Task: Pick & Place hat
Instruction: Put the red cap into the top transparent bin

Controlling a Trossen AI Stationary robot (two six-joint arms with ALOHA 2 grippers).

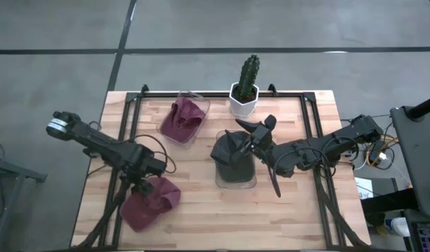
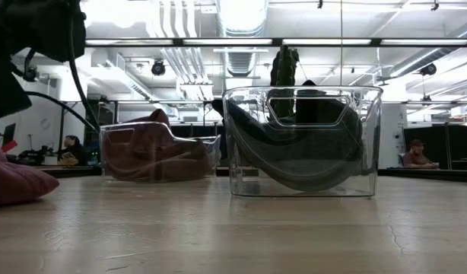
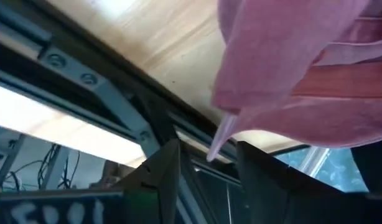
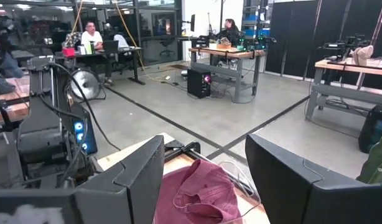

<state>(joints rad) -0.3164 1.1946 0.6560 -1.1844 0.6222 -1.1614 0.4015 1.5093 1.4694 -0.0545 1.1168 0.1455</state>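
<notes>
A maroon hat lies on the table's near-left corner, the left gripper spread beside it. The right gripper, fingers spread, hovers over the dark hat in the clear bin.

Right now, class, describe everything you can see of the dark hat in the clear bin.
The dark hat is soft charcoal cloth, crumpled and sagging in a curve inside the clear bin near the table's middle. Part of it spills over the bin's rim. The right hand hangs open high above it, not touching it.
</notes>
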